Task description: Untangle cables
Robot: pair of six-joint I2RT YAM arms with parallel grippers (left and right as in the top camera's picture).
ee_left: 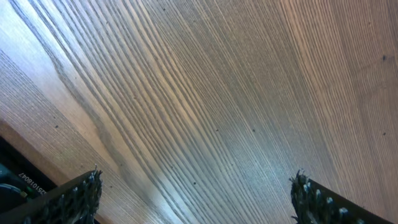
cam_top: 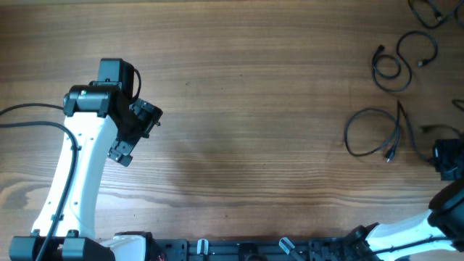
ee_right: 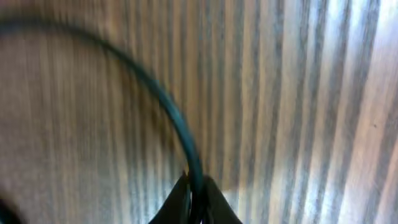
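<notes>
The wooden counter is spreading out pale brown in front of me, its grain running side to side. All the cords are lying over on the right. A big open loop is resting flat, its plug ends pointing toward the near edge. Beyond it, a small tight coil is sitting just beside a wider ring. Another cord is curling off the far right corner. Up close, the left wrist view is showing fine diagonal grain catching a sheen. In the right wrist view, a blurred cord is arching across the boards.
</notes>
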